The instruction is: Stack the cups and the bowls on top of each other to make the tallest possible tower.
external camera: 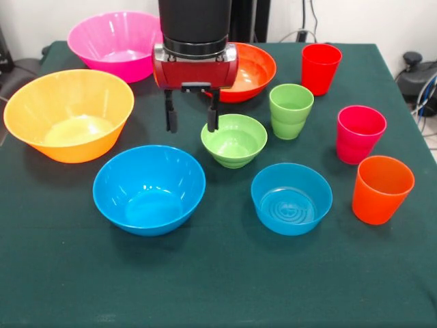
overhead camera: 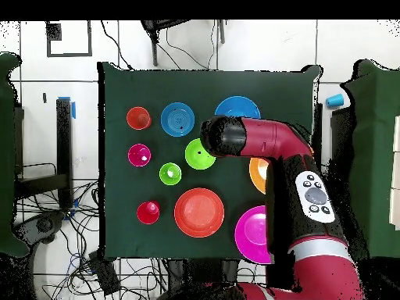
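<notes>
We log the layout with the small green bowl (external camera: 234,139) as our landmark. Nothing is stacked yet: all bowls and cups sit apart on the green table (external camera: 218,287), so no tower exists.

The gripper (external camera: 192,117) hangs with its fingers spread and empty, just off the green bowl's rim on the side toward the big yellow-orange bowl (external camera: 68,113). One fingertip (external camera: 212,123) appears level with, or just over, that rim; the other hangs clear of it. From above, the arm's head covers that same edge of the bowl (overhead camera: 199,154), so we cannot tell whether there is contact.

Around the green bowl in the front view:
- the wide blue bowl (external camera: 149,189) lies nearer the camera, below the gripper
- the small translucent blue bowl (external camera: 291,198) lies nearer the camera on the other side
- the light green cup (external camera: 291,110) stands just beside it
- the shallow orange-red bowl (external camera: 249,70) lies behind it
- the big pink bowl (external camera: 116,44) lies well apart, at the far corner

We judge the coming move turns on a short shift toward the green bowl, to straddle its near wall. The bowl is round, so no axis matters.
</notes>
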